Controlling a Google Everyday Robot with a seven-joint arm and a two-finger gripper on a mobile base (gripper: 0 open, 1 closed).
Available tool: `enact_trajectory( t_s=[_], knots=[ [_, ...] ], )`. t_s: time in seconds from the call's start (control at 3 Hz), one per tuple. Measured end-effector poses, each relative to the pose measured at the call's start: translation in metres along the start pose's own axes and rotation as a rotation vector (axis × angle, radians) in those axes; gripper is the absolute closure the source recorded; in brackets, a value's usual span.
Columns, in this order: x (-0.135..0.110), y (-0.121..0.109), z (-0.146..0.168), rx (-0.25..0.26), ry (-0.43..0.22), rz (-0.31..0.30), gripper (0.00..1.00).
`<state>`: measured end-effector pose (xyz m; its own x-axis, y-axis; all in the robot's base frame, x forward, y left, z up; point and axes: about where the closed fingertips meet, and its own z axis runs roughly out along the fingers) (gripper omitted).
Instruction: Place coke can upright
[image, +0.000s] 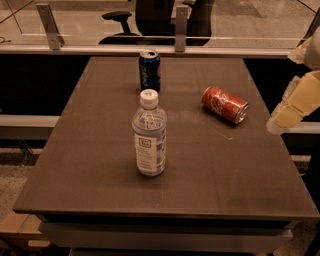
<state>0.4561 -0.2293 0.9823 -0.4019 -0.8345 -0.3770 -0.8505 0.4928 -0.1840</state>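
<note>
The coke can (225, 104) is red with white lettering and lies on its side on the right half of the dark table (100, 150), its silver end facing front right. My gripper (283, 119) hangs at the right edge of the view, above the table's right edge, to the right of the can and apart from it. It holds nothing that I can see.
A clear water bottle (149, 134) with a white cap stands upright at the table's middle. A dark blue soda can (149, 69) stands upright behind it. A glass partition and office chairs (150, 20) lie beyond the far edge.
</note>
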Motion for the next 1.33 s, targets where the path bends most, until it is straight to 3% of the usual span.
enact_trajectory(
  t_s=[0.33,0.67,1.33],
  knots=[
    [-0.001,-0.01,0.01,-0.02,-0.029,0.114,0.0],
    [-0.007,-0.026,0.022,-0.035,0.001,0.201,0.0],
    [-0.006,-0.059,0.058,-0.035,0.189,0.327,0.0]
  ],
)
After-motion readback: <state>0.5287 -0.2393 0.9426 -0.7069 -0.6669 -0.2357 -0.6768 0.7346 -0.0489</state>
